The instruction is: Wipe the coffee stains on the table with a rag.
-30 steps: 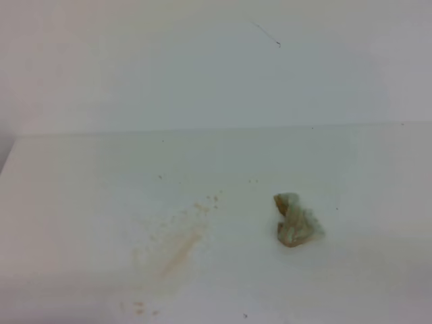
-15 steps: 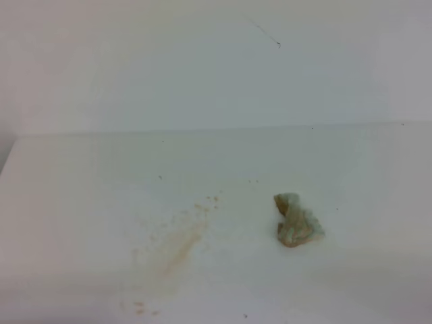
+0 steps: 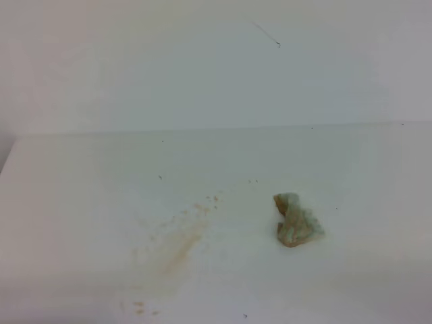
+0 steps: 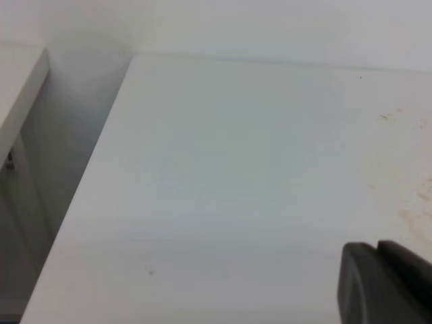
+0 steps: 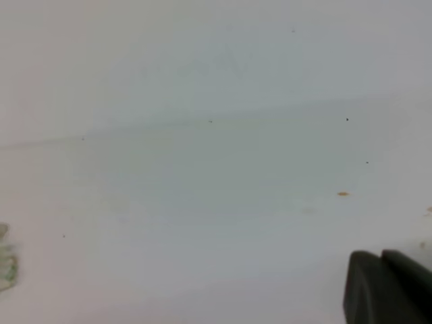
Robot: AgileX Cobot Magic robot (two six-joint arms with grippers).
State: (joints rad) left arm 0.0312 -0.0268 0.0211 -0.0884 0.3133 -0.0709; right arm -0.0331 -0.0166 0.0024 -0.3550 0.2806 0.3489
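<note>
Coffee stains (image 3: 177,251) lie on the white table (image 3: 81,196), left of the middle and toward the near edge in the high view: a faint tan streak running diagonally, with small brown specks above its upper end and a few more specks near the front edge. No pincer shows in the high view. In the left wrist view the left gripper (image 4: 385,283) appears only as a dark blunt shape in the lower right corner, low over the table; a thin line divides it, the two fingers seem pressed together, but I cannot tell this for sure. Some tan specks of the stain lie on the table beyond it, near the right border of that view, apart from the dark shape.

The table's left edge is seen in the left wrist view, with a shadowed gap beside it and a pale wall behind the far edge. The white surface between that edge and the stains carries only a tiny dark speck.

To the right of the stains, well apart from them, the rag (image 3: 295,221) rests on the table as a small bunched wad, pale green and white with brownish patches, no pincer touching it. In the right wrist view the rag just shows at the left border, and the right gripper (image 5: 388,287) is a dark shape in the lower right corner, far from the rag; its fingers are closed with nothing between them. A few small specks dot the table near it.
</note>
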